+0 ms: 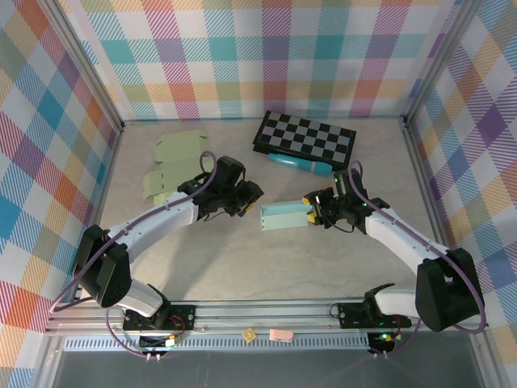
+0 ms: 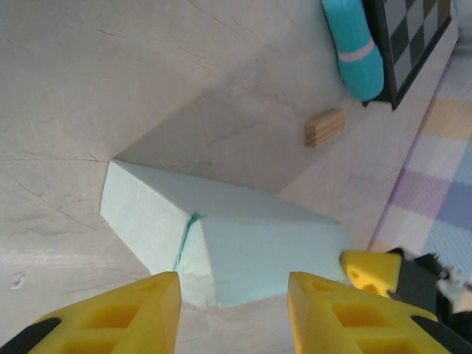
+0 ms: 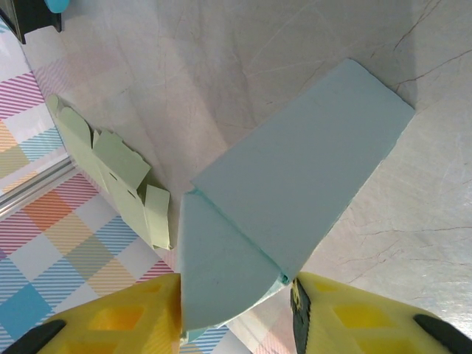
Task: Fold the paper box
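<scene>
Paper box lies mid-table, long edges running left-right. Left gripper just beside box's left end, fingers spread, clear of cardboard. Right gripper straddles rounded flap at right end; pinching or merely flanking, cannot tell. Bare table on near side. Chessboard and teal tube behind; green blanks back-left, well apart

Pale teal paper box, folded up into a long rectangular sleeve. Lying flat near the middle of the surface, long axis running left to right. Left end closed off, creases sharp. Rounded flap jutting from the right end, bent at its fold.
</scene>
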{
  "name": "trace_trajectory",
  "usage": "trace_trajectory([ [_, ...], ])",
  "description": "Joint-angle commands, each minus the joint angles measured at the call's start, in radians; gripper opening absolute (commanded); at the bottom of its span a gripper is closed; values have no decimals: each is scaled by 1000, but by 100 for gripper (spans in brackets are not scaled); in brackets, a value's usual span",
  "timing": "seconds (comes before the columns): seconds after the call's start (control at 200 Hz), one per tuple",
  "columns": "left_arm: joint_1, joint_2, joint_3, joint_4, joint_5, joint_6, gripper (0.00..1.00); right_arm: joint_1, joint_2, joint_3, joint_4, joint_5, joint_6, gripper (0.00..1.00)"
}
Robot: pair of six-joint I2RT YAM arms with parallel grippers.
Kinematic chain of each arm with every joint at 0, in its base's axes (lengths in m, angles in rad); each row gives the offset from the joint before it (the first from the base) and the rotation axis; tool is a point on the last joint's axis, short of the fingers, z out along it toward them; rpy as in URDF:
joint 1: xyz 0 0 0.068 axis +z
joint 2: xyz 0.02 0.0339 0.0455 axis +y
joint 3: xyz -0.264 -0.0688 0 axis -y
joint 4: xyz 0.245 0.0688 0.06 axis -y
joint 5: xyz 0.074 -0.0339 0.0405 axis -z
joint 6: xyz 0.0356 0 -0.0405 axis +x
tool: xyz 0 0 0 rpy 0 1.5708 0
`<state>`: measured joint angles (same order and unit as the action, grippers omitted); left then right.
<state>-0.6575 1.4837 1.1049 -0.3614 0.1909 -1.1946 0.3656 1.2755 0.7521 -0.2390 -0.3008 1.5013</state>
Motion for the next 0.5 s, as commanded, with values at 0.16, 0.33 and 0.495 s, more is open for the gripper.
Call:
trace_trajectory([
  [0.16,5,39,-66,228,85,-166,42,-4,21,-4,-29,15,-27,41],
  [0.33,12,41,-70,158,83,-129,41,-4,31,-3,-29,11,-29,40],
  [0.495,12,39,-42,44,67,-75,41,-4,33,0,-31,13,-30,40],
])
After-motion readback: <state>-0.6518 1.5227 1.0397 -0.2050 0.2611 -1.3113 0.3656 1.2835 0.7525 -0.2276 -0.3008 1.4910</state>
